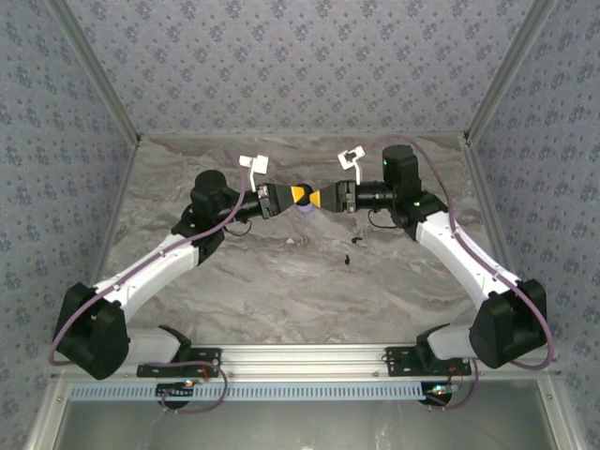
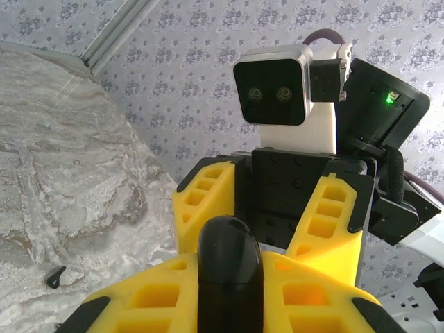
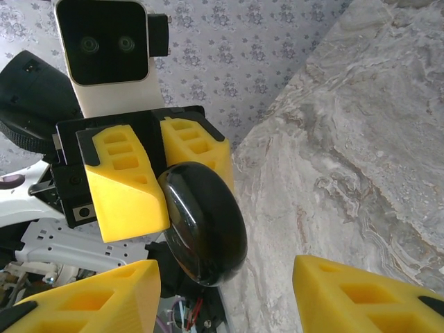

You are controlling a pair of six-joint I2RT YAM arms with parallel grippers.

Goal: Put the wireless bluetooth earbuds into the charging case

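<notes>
I have both arms raised over the middle of the tabletop [image 1: 281,291], their tips facing each other and almost meeting. My left end effector [image 1: 300,195] is clamped narrow on the case [image 3: 205,232], a glossy black oval with its lid down. It sits on edge between the yellow fingers [image 3: 125,184], and its rounded end sticks out towards the other arm.

My right end effector [image 1: 318,198] stands about half spread, with nothing in it. From its wrist camera, its two yellow fingers sit low on either side with a clear gap between them. The case hangs just beyond that gap, and I can't see either finger touching it.

One black earbud [image 1: 359,240] lies loose on the tabletop, below the right wrist in the overhead view. A second earbud [image 1: 345,258] lies near it, a little closer to the arm bases. Both are well apart from the case. The left wrist view also shows a small black piece on the marble, off to its lower left.

In the overhead view, a lilac piece [image 1: 305,212] shows just under the meeting fingertips. I can't tell whether it is held or lying on the marble.
</notes>
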